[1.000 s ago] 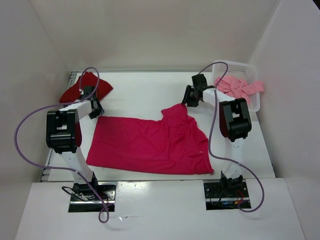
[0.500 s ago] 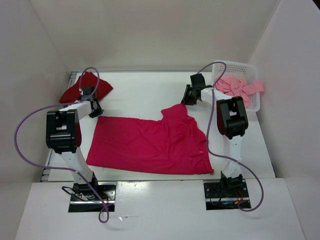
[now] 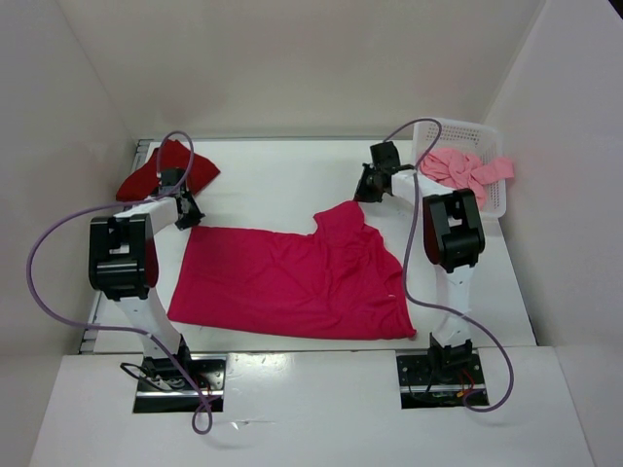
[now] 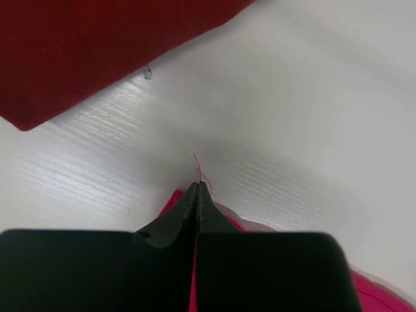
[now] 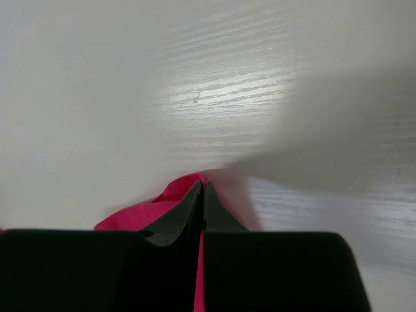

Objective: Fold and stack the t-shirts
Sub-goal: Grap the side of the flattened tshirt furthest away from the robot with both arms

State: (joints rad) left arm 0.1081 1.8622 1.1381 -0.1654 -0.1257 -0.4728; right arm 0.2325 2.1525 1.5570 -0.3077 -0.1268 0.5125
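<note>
Fingers (image 4: 177,220) of the left gripper (image 4: 197,188) were pressed flat together, with a sliver of the crimson-pink t-shirt (image 4: 174,200) pinched between them and a loose red thread (image 4: 200,169) curling past the tips. From the top camera, the left arm rose from its base at the near edge and reached forward, its gripper (image 3: 188,214) sitting at the far left corner of that t-shirt (image 3: 292,282). The shirt lay spread across the middle of the white table (image 3: 273,175), flat on its left and bunched up toward its far right corner. Just beyond the left gripper, the dark red t-shirt (image 3: 165,172) lay in a heap at the table's far left corner. Its edge (image 4: 78,52) filled the upper left of the left wrist view, apart from the fingertips.

The right arm stretched farther forward, its gripper (image 3: 366,188) at the raised far right corner of the crimson-pink t-shirt. The right wrist camera showed the grip: the gripper (image 5: 203,188) was closed tight on a fold of crimson-pink cloth (image 5: 172,194), bare table beyond. At the far right, the light salmon pink t-shirt (image 3: 462,167) lay crumpled in the white perforated basket (image 3: 497,197), one end draped over the rim; only the top view showed it.
</note>
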